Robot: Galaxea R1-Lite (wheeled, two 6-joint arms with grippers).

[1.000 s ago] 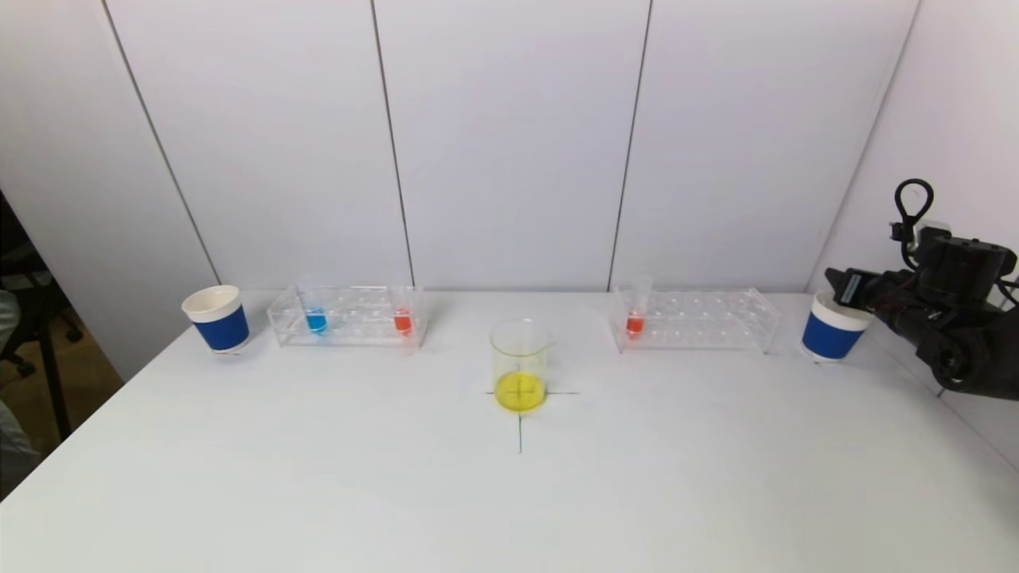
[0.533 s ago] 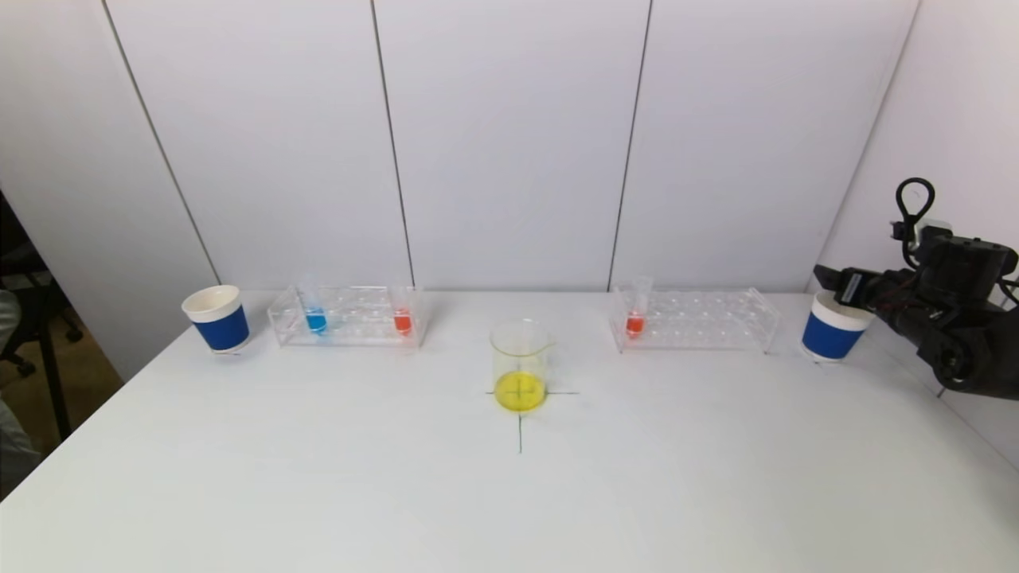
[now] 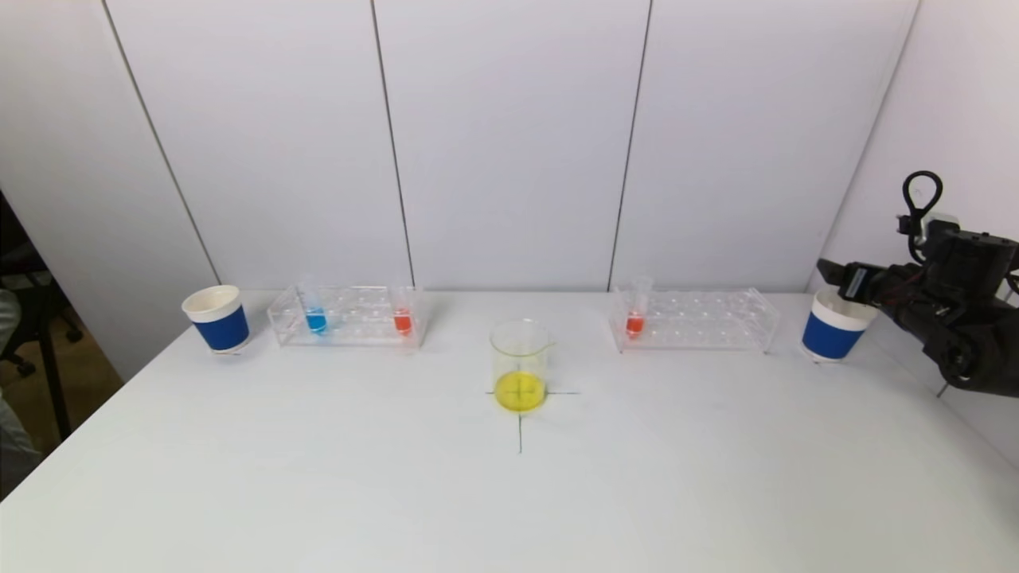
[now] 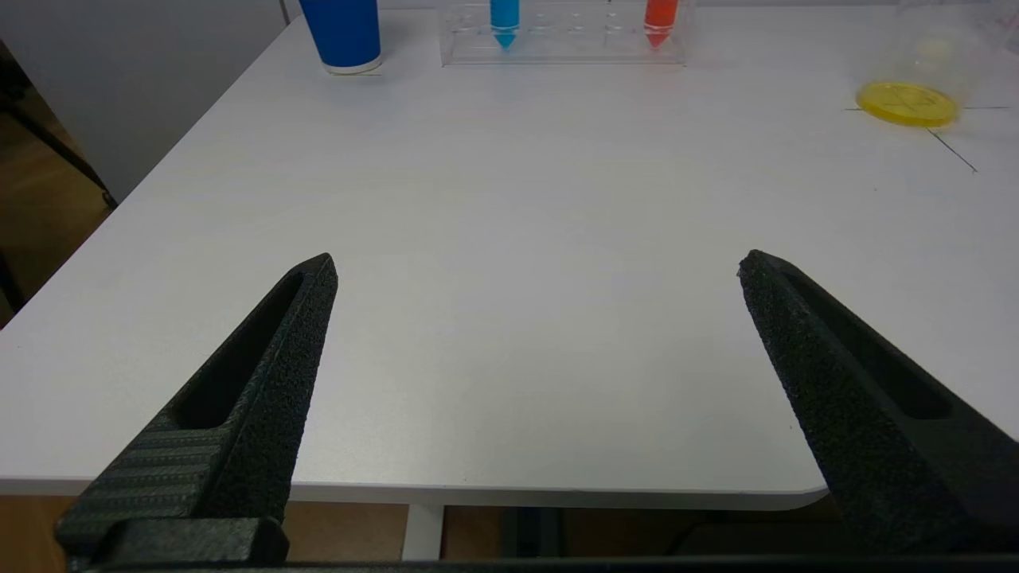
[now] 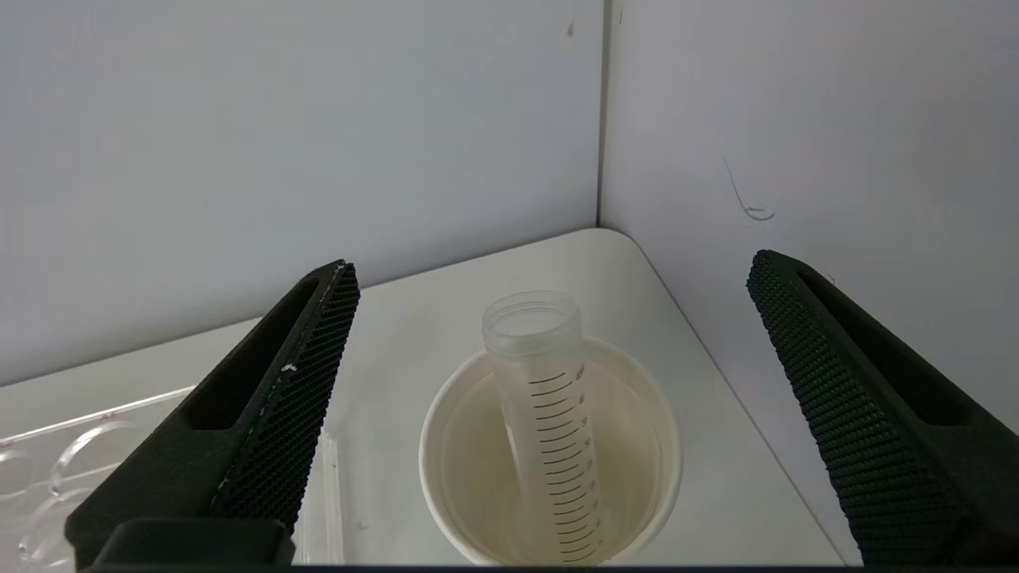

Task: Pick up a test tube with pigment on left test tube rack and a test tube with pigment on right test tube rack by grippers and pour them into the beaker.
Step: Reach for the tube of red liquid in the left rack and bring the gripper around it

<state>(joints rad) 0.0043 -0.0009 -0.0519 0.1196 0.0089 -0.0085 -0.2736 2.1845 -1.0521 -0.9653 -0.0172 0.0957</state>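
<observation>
The left rack (image 3: 350, 317) holds a blue-pigment tube (image 3: 315, 318) and an orange-red tube (image 3: 402, 320). The right rack (image 3: 694, 320) holds one orange-red tube (image 3: 634, 322). The beaker (image 3: 520, 366) stands mid-table with yellow liquid in its bottom. My right gripper (image 3: 829, 274) hovers over the right blue cup (image 3: 832, 334). In the right wrist view it (image 5: 549, 263) is open and empty, above an empty graduated tube (image 5: 549, 414) standing in that cup. My left gripper (image 4: 535, 256) is open and empty over the table's front edge and does not show in the head view.
A second blue cup (image 3: 216, 318) stands left of the left rack. The right wall runs close beside the right cup and arm. A black cross is marked under the beaker. The left wrist view shows the left cup (image 4: 342, 36) and the beaker (image 4: 915, 79) far off.
My right arm has risen slightly over the right cup. Nothing else has moved.
</observation>
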